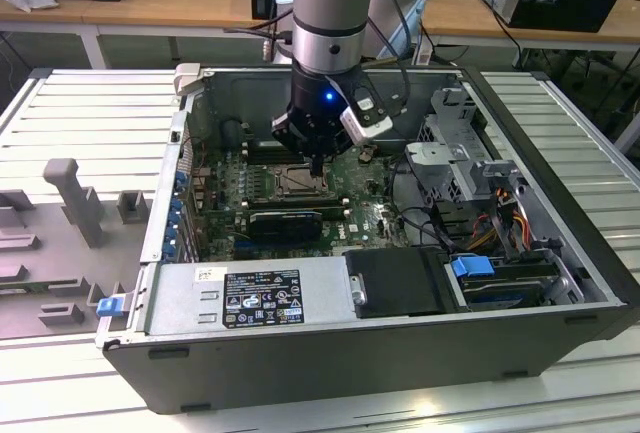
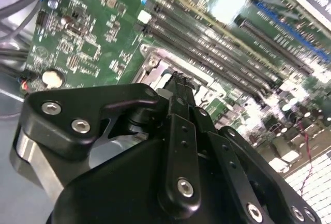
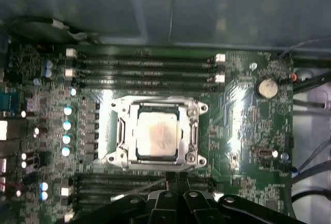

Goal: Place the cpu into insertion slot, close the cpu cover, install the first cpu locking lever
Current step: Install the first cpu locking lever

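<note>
The cpu (image 3: 156,133), pale and square, lies flat in the insertion slot (image 3: 109,158) on the green motherboard. The cpu cover (image 3: 158,103), a silvery frame, lies down around it. My gripper (image 3: 174,179) is shut, its tips together right at the socket's edge, beside the memory slots. A thin metal lever (image 3: 138,187) runs along that edge up to the fingertips; whether they touch it I cannot tell. In the second wrist view the shut gripper (image 2: 179,77) ends at a metal corner of the socket (image 2: 153,64). In the exterior view the gripper (image 1: 317,165) hangs over the socket (image 1: 296,182).
The open computer case (image 1: 330,353) walls in the board. Long black memory slots (image 3: 145,71) flank the socket on two sides. A black card (image 1: 285,221), a drive cage (image 1: 455,153), loose cables (image 1: 500,218) and a power supply (image 1: 250,298) crowd the case.
</note>
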`<state>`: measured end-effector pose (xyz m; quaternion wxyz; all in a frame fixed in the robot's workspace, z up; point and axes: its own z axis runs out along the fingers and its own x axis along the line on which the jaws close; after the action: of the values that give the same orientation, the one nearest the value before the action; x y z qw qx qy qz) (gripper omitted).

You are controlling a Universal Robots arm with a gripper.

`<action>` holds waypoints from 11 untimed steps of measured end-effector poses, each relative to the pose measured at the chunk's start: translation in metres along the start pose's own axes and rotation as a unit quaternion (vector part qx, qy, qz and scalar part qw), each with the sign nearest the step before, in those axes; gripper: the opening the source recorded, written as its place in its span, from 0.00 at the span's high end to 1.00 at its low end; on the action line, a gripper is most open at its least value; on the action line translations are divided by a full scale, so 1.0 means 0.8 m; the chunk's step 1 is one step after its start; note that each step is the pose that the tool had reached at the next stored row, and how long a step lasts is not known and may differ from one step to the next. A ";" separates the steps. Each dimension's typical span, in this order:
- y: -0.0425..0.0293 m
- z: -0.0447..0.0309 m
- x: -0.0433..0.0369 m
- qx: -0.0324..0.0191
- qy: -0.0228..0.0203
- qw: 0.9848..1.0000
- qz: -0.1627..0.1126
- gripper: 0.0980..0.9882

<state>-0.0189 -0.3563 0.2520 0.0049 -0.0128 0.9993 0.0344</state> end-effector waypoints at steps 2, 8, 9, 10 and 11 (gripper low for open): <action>-0.0012 0.0004 0.000 -0.019 0.000 1.000 0.000 0.99; -0.0151 0.0146 0.003 -0.026 0.002 1.000 -0.015 0.99; -0.0165 0.0157 0.003 -0.025 0.002 1.000 -0.017 0.99; -0.0186 0.0167 0.003 -0.026 0.002 1.000 -0.017 0.99; -0.0213 0.0174 0.004 -0.026 0.002 1.000 -0.017 0.99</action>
<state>-0.0213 -0.3724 0.2370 0.0032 -0.0303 0.9977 0.0598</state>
